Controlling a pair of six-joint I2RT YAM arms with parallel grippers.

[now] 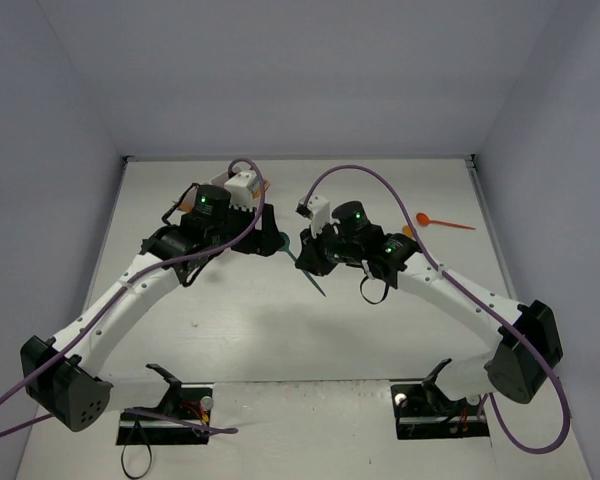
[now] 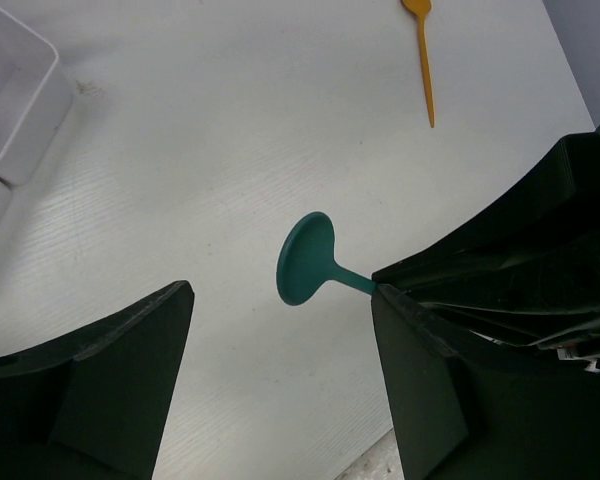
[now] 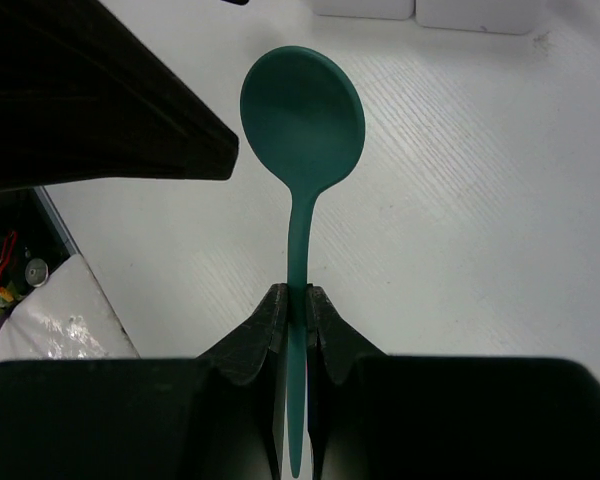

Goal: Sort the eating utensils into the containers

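The teal spoon (image 3: 302,120) is held clear of the table (image 2: 230,150) by the right gripper (image 3: 298,300), whose jaws are closed tight on the thin handle about midway along, with the round bowl projecting forward and the handle's tail running back between the fingers. The left gripper (image 2: 280,305) is spread wide and holds nothing; the spoon's bowl is seen just ahead of the gap between its fingers, and no contact can be made out. The spoon is judged to be light, thin and fairly stiff plastic, smooth enough to pivot in a narrow pinch, so a second hold would best be taken on the flat neck just behind the bowl and not on the curved bowl itself. A corner of the white tray (image 2: 25,95) is seen well off to one side, and an orange spoon (image 1: 442,223) lies apart on the table
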